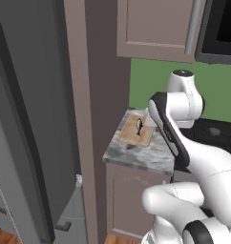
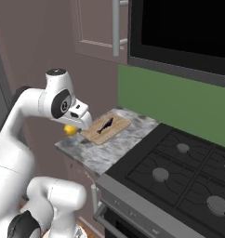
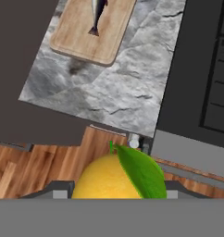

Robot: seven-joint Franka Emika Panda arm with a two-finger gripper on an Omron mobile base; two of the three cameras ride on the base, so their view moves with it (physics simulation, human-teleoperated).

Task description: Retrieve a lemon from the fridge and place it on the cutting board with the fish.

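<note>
The bright yellow lemon [image 3: 109,180], with a green leaf on top, sits between my gripper's [image 3: 114,193] two fingertips, and the gripper is shut on it. From the right base, the lemon [image 2: 70,130] hangs under the gripper [image 2: 75,126], just off the counter's near left corner and above the floor. The tan cutting board [image 2: 115,128] lies on the counter a short way beyond, with a dark fish [image 2: 105,125] on it. Board [image 3: 81,34] and fish [image 3: 98,13] also show from the hand, and from the left base as board [image 1: 131,136] and fish [image 1: 139,126]. The grey fridge [image 1: 31,119] stands at left.
A grey marbled countertop [image 2: 102,151] carries the board. A black stove [image 2: 179,172] adjoins it on the right, with a dark microwave [image 2: 179,32] and wall cabinets [image 1: 155,26] above. A brown panel [image 1: 89,119] separates fridge and counter. Wooden floor [image 3: 35,171] lies below the lemon.
</note>
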